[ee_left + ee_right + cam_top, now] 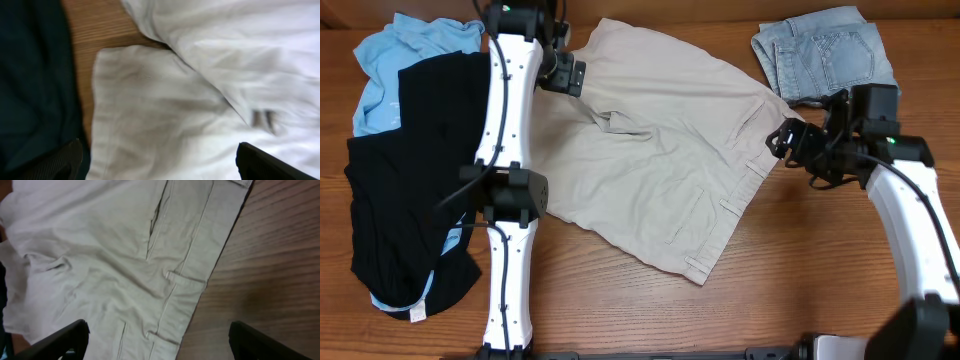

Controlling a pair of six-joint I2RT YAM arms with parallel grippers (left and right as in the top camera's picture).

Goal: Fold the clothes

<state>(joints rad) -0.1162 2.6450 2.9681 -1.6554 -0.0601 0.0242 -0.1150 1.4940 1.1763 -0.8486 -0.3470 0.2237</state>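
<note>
The beige khaki shorts [660, 150] lie spread flat in the middle of the table, waistband toward the right, back pockets up. My left gripper [568, 74] is open above the shorts' far left leg; the left wrist view shows the pale cloth [200, 110] between its fingers [159, 162]. My right gripper [788, 138] is open over the waistband edge; the right wrist view shows the waistband with belt loops [185, 280] between its fingers [159, 340]. A black garment [415, 170] and a light-blue shirt [390, 60] lie piled at the left.
Folded denim shorts [825, 52] lie at the far right corner. Bare wooden table [800, 270] shows in front and right of the khaki shorts. The left arm's white links [505, 200] run along the black garment's edge.
</note>
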